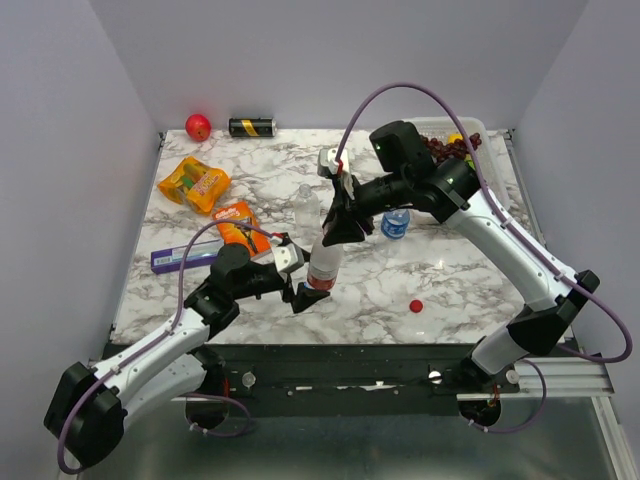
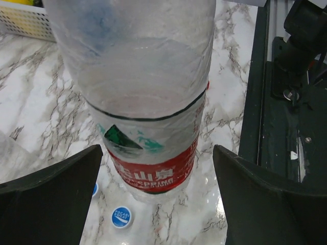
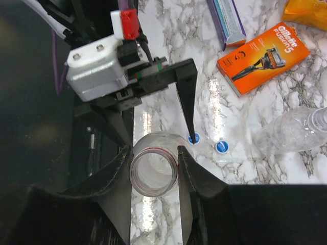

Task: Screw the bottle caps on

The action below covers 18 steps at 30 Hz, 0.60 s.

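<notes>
The red-labelled bottle is held in the air above the middle of the bench, its mouth open and uncapped. The right fingers are pinched on its neck, one on each side of the rim and touching it. The left fingers are spread wide around the lower body at label height, with a gap showing on both sides (they flank the bottle without touching it).

A blue cap and a second blue cap lie flat on the bench below the bottle's base, close to each other. The red cap lies alone to the right, nearer the front edge. The blue-labelled bottle stands upright to the right of the held one, partly behind the right arm. The plain bottle is just to the left and farther back. A Gillette Fusion5 razor pack rests farther left, with an orange snack bag beyond it.
</notes>
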Tool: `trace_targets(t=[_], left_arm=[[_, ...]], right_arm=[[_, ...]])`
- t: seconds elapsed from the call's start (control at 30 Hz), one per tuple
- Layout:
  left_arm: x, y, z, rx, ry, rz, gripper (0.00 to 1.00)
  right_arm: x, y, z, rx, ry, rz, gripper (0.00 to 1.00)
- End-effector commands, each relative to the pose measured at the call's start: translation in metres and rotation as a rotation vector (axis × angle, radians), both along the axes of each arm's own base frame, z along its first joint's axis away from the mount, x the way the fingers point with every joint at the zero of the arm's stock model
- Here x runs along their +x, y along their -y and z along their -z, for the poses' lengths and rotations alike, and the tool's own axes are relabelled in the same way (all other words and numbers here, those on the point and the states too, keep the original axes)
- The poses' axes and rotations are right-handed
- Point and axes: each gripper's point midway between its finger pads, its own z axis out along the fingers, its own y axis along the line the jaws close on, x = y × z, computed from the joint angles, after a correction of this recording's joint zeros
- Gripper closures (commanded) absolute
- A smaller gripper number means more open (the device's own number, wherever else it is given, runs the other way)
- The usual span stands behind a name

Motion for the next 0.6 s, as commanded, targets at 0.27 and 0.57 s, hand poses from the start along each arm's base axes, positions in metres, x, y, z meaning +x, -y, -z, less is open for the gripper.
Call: trace_targets(t=[0.27, 0.57], left_arm=[[0.003, 0.019, -0.004, -0.055, 0.047, -0.012, 0.02], [0.004, 0.027, 0.000, -0.064, 0.024, 0.005, 0.10]], right_arm=[[-0.018, -0.008, -0.021, 0.062, -0.072, -0.064, 0.99], [-0.018, -0.010, -0.019, 0.062, -0.081, -0.070, 0.99]])
